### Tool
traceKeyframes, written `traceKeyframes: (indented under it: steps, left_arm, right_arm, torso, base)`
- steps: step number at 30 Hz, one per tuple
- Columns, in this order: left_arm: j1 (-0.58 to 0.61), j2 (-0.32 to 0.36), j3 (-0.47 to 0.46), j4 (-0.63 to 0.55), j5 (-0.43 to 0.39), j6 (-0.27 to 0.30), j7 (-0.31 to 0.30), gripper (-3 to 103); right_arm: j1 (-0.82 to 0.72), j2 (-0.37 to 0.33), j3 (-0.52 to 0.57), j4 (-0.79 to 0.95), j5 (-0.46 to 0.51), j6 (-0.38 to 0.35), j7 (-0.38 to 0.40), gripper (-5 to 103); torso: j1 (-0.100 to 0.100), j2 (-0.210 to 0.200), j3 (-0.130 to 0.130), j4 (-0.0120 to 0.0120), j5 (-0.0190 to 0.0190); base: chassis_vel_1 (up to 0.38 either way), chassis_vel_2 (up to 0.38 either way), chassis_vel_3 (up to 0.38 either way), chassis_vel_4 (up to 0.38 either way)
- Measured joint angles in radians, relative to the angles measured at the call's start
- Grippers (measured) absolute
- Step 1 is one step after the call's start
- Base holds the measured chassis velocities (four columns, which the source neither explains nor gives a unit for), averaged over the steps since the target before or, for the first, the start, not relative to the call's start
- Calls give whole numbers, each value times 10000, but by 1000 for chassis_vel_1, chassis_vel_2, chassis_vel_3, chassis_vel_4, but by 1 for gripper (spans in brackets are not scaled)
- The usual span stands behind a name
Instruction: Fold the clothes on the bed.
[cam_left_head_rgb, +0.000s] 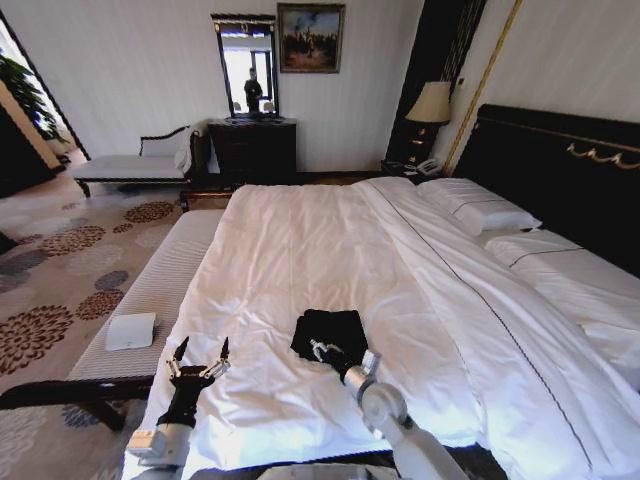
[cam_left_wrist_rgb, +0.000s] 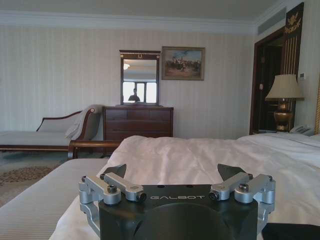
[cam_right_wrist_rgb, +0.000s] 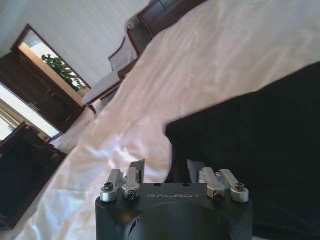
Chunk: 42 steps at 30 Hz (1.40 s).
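Note:
The clothes are a black T-shirt (cam_left_head_rgb: 335, 328) lying in a small compact heap on the white bed (cam_left_head_rgb: 300, 230), near its foot edge. My right gripper (cam_left_head_rgb: 325, 350) is at the shirt's near edge. In the right wrist view the gripper (cam_right_wrist_rgb: 166, 170) stands partly open, its fingers astride the rim of the black cloth (cam_right_wrist_rgb: 250, 140) where it meets the duvet (cam_right_wrist_rgb: 200, 65). My left gripper (cam_left_head_rgb: 203, 348) hovers wide open over bare duvet to the shirt's left, holding nothing; in the left wrist view the gripper (cam_left_wrist_rgb: 170, 172) faces across the bed (cam_left_wrist_rgb: 200, 155).
A pale striped bench (cam_left_head_rgb: 160, 290) runs along the bed's left side, with a small white box (cam_left_head_rgb: 131, 331) on it. Pillows (cam_left_head_rgb: 480, 210) and the dark headboard (cam_left_head_rgb: 560, 170) lie to the right. A chaise (cam_left_head_rgb: 130, 165), dresser (cam_left_head_rgb: 252, 150) and lamp (cam_left_head_rgb: 432, 103) stand at the far wall.

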Motion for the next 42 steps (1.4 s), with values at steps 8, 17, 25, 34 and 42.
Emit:
traceKeyframes:
  steps: [8, 17, 25, 34, 42]
  left_arm:
    - [0, 0, 0, 0, 0, 0, 0, 100]
    - [0, 0, 0, 0, 0, 0, 0, 100]
    - [0, 0, 0, 0, 0, 0, 0, 100]
    - [0, 0, -1, 0, 0, 0, -1, 100]
    - [0, 0, -1, 0, 0, 0, 0, 100]
  right_arm:
    - [21, 288, 517, -37, -1230, 793, -230, 79]
    - [987, 591, 783, -2245, -5627, 3327, -423, 100]
    - [567, 820, 1728, -2739, -7621, 4732, -474, 100]
    - [-673, 561, 4223, -1609, -6591, 4860, -656, 100]
    - [-2542, 590, 5994, -189, -5774, 5053, -976, 100]
  torso:
    - [0, 0, 0, -1, -1]
    - [0, -1, 0, 1, 2]
    - [1, -1, 1, -1, 2]
    - [0, 0, 0, -2, 1]
    - [0, 0, -1, 0, 1]
  base:
    - [0, 0, 0, 0]
    - [0, 0, 0, 0]
    - [0, 0, 0, 0]
    - [0, 0, 0, 0]
    - [0, 0, 0, 0]
